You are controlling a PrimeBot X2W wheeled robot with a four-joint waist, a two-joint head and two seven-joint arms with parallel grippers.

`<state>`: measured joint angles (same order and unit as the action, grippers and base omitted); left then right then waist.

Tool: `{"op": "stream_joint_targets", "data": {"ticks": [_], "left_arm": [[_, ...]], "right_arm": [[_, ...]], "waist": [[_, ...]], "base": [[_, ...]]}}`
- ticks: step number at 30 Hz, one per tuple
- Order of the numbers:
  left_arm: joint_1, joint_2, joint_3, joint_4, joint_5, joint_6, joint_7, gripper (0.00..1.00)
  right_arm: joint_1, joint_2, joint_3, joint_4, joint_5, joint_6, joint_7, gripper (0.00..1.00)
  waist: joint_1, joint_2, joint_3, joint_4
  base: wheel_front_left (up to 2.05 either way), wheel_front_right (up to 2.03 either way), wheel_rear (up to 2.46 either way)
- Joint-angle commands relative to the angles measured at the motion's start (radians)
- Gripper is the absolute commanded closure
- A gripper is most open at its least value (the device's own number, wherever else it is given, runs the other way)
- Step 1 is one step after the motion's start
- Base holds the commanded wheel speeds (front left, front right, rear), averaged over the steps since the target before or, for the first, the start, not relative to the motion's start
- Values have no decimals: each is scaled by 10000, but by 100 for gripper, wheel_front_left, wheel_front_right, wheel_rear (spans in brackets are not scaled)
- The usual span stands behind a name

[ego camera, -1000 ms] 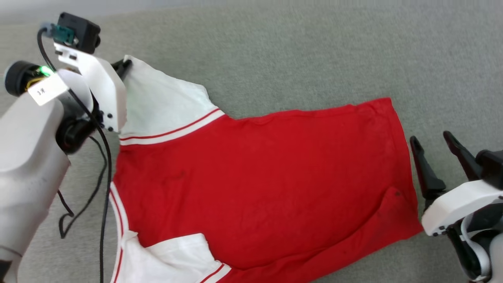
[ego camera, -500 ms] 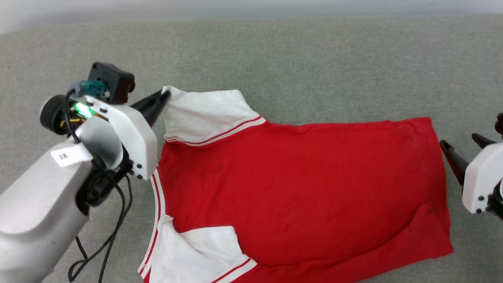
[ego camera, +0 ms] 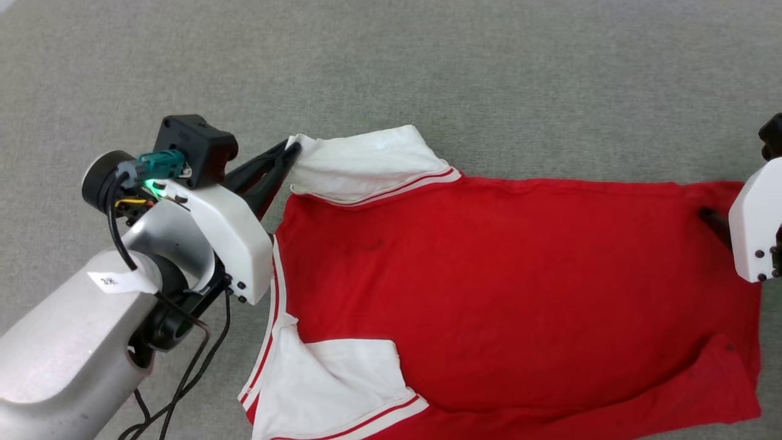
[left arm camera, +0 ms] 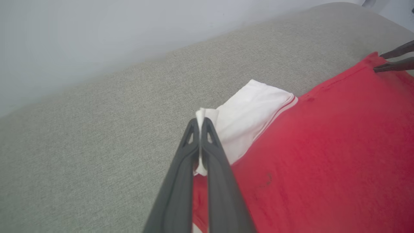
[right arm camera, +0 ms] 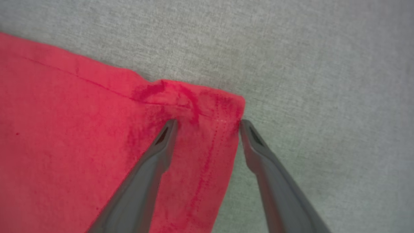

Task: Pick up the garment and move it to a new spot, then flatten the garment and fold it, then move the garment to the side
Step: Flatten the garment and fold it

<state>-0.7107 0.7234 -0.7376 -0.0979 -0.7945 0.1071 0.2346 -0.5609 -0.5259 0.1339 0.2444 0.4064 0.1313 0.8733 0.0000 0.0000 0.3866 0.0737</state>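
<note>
The garment (ego camera: 489,293) lies spread on a grey fabric surface, red with white sleeves and striped trim. My left gripper (ego camera: 292,150) is shut on the tip of the far white sleeve (ego camera: 366,162). In the left wrist view the white cloth is pinched between the closed fingers (left arm camera: 200,121), with the red body (left arm camera: 323,145) to their right. At the garment's opposite end my right gripper (right arm camera: 208,122) stands open, straddling the far hem corner (right arm camera: 210,106). One fingertip rests on the red cloth and the other sits just off its edge. This gripper (ego camera: 715,221) is at the right edge of the head view.
The grey fabric surface (ego camera: 489,73) extends on all sides of the garment. In the left wrist view a pale wall (left arm camera: 97,38) rises behind it. Black cables (ego camera: 183,373) hang under my left forearm. The near sleeve (ego camera: 330,385) lies folded over the red body.
The head camera has shifted. My right gripper has moved from beside the hem onto its far corner, still open. The left gripper stays shut on the sleeve tip.
</note>
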Motion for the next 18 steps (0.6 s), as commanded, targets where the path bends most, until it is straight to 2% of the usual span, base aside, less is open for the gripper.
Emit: {"op": "stream_joint_targets", "data": {"ticks": [1,9,10,12,18], "left_arm": [[53,-32,-49,-98,86,53,-30,100],[39,-172,-152,-277,169,132,-110,100],[60,-186,-164,-253,162,131,-116,100],[99,-215,-171,-206,145,131,-149,100],[316,-262,-114,76,21,217,-340,100]], "right_arm": [[-210,-88,193,273,33,-12,6,0],[-101,-28,1083,1272,247,-8,-377,0],[-49,-8,1213,1385,311,-6,-384,46],[-6,-39,1393,1554,400,-6,-506,100],[-41,41,1222,1863,799,-9,-1473,100]], "waist": [[0,0,159,170],[0,0,423,391],[0,0,427,401],[0,0,406,414],[0,0,24,313]], "base": [[0,0,0],[0,0,0],[0,0,0],[0,0,0],[0,0,0]]}}
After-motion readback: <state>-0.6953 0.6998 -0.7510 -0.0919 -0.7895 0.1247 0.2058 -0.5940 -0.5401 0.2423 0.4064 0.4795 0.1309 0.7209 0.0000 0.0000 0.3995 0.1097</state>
